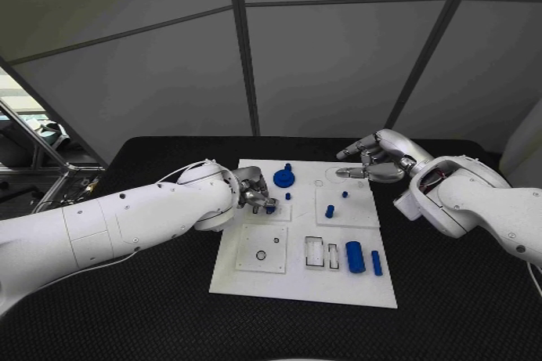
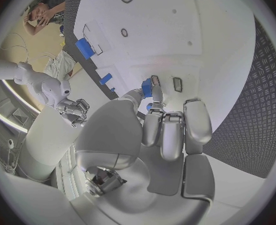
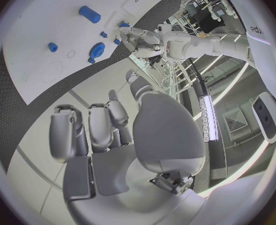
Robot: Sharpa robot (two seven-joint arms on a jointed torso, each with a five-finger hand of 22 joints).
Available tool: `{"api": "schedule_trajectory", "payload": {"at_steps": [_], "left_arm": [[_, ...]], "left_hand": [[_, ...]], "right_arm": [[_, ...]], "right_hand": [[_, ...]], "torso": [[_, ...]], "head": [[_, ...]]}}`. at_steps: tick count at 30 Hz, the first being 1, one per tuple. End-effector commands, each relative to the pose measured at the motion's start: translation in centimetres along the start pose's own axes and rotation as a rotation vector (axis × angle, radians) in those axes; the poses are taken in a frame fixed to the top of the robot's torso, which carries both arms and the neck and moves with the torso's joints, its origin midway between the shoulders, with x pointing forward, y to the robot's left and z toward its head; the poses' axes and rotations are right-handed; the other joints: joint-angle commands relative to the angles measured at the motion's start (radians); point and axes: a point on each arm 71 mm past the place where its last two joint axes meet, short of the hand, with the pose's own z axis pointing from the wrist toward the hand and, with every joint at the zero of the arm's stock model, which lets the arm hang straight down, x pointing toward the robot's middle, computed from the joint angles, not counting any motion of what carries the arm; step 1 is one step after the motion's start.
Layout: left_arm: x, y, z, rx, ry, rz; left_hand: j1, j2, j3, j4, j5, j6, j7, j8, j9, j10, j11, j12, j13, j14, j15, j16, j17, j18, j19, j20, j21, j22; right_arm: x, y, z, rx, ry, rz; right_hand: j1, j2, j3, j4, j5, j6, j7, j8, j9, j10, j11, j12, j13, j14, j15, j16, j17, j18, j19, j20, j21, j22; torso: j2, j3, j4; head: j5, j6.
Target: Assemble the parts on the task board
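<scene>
The left hand [image 1: 255, 195] is reaching over the left part of the task board [image 1: 296, 286], its fingers curled downward, and it is pinching a small blue part [image 2: 147, 88] between its fingertips just above the white surface. Just beyond this hand, a round blue gear-like part [image 1: 283, 175] is standing on the board, with a small blue peg [image 1: 288, 196] beside the fingers. Further right of the hand, another blue peg [image 1: 330, 211] is standing upright. Nearer the robot, a blue cylinder [image 1: 355, 256] and a slimmer blue bar [image 1: 376, 262] are lying side by side. The right hand [image 1: 376, 161] is hovering at the board's far right corner, fingers loosely curled and apart, holding nothing.
</scene>
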Motion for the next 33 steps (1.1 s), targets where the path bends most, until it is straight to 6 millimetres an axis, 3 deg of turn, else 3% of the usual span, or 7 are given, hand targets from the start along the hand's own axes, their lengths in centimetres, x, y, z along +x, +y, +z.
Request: {"api": "schedule_trajectory", "payload": {"at_steps": [1,33], "left_arm": [[-0.26,-0.13,0.01,0.002,-0.035,0.038],[0.15,0.36,0.15,-0.044,0.034,0.082]], "left_hand": [[-0.009,0.001,0.178,-0.173,0.006,0.015,-0.009,-0.004,0.003,0.043,-0.008,0.007,0.189,0.094,-0.008,0.006,0.237,-0.114,0.007,0.0,0.006,0.002],[-0.017,-0.002,0.188,-0.183,0.013,0.02,-0.009,-0.008,0.009,0.04,-0.009,-0.005,0.186,0.094,-0.008,0.006,0.237,-0.114,0.005,0.0,0.004,0.0]], "right_arm": [[-0.06,0.22,0.05,-0.015,0.0,-0.002],[0.03,0.2,0.19,-0.015,0.005,-0.002]], "right_hand": [[-0.007,0.0,-0.001,0.0,0.006,0.006,-0.001,-0.002,0.001,0.006,-0.002,0.0,0.001,0.014,-0.005,-0.005,0.002,0.016,-0.003,-0.001,-0.004,0.034],[-0.007,0.0,-0.001,0.0,0.006,0.006,-0.001,-0.002,0.001,0.006,-0.002,0.0,0.001,0.014,-0.005,-0.005,0.002,0.016,-0.003,-0.001,-0.004,0.034]], "torso": [[0.0,0.0001,0.0001],[0.0,0.0007,-0.0004]], "head": [[-0.001,-0.002],[-0.001,-0.006]]}}
